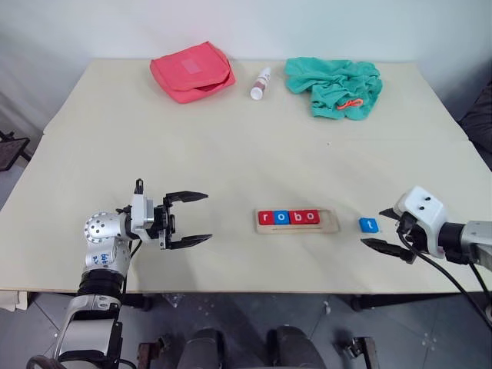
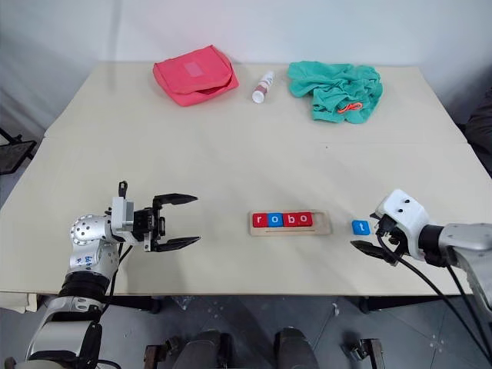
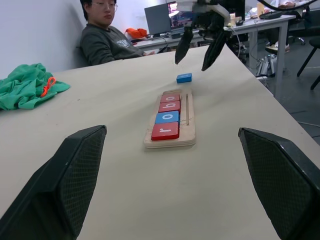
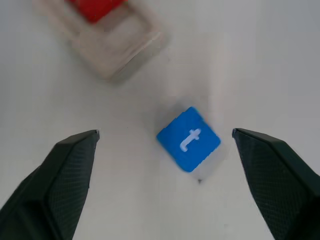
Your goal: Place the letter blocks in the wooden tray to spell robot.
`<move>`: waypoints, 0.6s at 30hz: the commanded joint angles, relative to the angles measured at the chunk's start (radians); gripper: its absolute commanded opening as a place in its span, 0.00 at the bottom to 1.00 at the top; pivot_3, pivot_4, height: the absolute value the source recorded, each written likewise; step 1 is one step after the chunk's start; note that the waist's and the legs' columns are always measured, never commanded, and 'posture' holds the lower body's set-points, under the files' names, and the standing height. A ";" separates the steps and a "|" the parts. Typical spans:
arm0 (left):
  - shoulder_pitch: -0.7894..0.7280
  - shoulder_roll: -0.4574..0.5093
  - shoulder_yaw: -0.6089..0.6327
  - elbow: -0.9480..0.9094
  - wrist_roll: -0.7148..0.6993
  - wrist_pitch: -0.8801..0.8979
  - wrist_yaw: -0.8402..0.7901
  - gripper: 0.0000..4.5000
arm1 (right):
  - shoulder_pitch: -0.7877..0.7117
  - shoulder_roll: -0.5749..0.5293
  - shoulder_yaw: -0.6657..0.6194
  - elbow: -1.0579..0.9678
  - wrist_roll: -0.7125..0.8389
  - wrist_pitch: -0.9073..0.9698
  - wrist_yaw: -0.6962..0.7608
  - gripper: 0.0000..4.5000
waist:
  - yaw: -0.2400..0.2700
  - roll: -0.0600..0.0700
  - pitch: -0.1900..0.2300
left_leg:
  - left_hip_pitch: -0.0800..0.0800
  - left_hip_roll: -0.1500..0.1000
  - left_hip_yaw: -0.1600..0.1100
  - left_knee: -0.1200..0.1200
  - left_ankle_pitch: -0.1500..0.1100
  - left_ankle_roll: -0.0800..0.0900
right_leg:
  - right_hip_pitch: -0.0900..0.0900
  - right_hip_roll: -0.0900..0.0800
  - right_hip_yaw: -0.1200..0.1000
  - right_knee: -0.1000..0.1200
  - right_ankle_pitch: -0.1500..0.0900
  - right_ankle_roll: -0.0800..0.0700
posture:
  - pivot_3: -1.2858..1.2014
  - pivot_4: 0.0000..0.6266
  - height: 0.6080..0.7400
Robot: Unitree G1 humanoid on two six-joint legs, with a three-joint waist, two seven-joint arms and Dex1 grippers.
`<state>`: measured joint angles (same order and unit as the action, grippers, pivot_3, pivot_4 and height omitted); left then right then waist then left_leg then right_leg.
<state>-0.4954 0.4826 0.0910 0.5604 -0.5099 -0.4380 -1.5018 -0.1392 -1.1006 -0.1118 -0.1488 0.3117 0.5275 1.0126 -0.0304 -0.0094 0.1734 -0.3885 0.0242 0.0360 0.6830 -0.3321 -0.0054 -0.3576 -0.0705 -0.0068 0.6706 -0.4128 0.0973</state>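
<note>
Your right tool point(image 1: 382, 230), black two-fingered, sits at the lower right of the head view with its fingers spread wide and nothing between them. It hovers low near the worktop's front edge. Just left of it the small blue square block with a white "t" point(image 1: 369, 224) lies flat on the bare surface; in the right wrist view that block point(image 4: 188, 139) is turned cornerwise, free of both fingers.

Your left tool point(image 1: 187, 219), at the lower left, points level toward the frame's centre, fingers spread and empty, with a broad bare stretch of worktop between it and the tray.

The long light-wood tray point(image 1: 297, 221) lies lower centre, parallel to the front edge and near it. In it, touching side by side, sit a red "r" block point(image 1: 266, 217), a blue "o" block point(image 1: 280, 217), a red "b" block point(image 1: 296, 217) and a red "o" block point(image 1: 310, 217). The tray's right end slot point(image 1: 327, 219) is bare wood, and the "t" block lies apart from that end.

The pale beige worktop point(image 1: 231, 154) is open across its middle. Along the far edge at the top of the frame lie a pink fabric pouch point(image 1: 191, 71), a small white bottle point(image 1: 260, 83) on its side and a crumpled green cloth point(image 1: 336, 86).

In the left wrist view a seated person in a dark top point(image 3: 102, 40) is beyond the worktop's far side.
</note>
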 commanded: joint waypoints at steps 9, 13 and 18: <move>0.048 0.070 -0.020 -0.051 -0.074 -0.009 -0.113 1.00 | -0.427 0.008 0.286 0.522 -0.254 -0.409 0.330 0.99 | -0.004 0.000 0.000 | 0.000 0.001 0.000 0.001 0.000 0.000 | -0.001 -0.002 -0.001 0.000 0.000 0.000 | 0.52 0.24 1.00; 0.061 0.068 -0.010 -0.072 -0.074 -0.009 -0.106 1.00 | -0.485 0.045 0.322 0.611 -0.294 -0.464 0.373 0.99 | 0.000 0.000 0.000 | 0.000 0.001 -0.001 0.001 0.000 0.000 | -0.001 -0.002 -0.004 0.001 0.000 0.000 | 0.52 0.24 1.00; 0.079 0.072 -0.005 -0.094 -0.073 -0.008 -0.093 1.00 | -0.513 0.065 0.345 0.659 -0.330 -0.497 0.399 0.91 | -0.001 0.000 0.000 | 0.000 0.001 -0.001 0.001 0.000 0.000 | -0.001 -0.003 -0.006 0.002 0.000 0.000 | 0.52 0.24 1.00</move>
<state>-0.4220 0.5438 0.0684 0.5050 -0.5612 -0.4381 -1.5021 -0.6444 -1.0369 0.2337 0.5005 -0.0028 0.0438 1.3995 -0.0311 -0.0095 0.1737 -0.3884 0.0248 0.0346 0.6844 -0.3322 -0.0054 -0.3583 -0.0739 -0.0131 0.6728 -0.4128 0.0973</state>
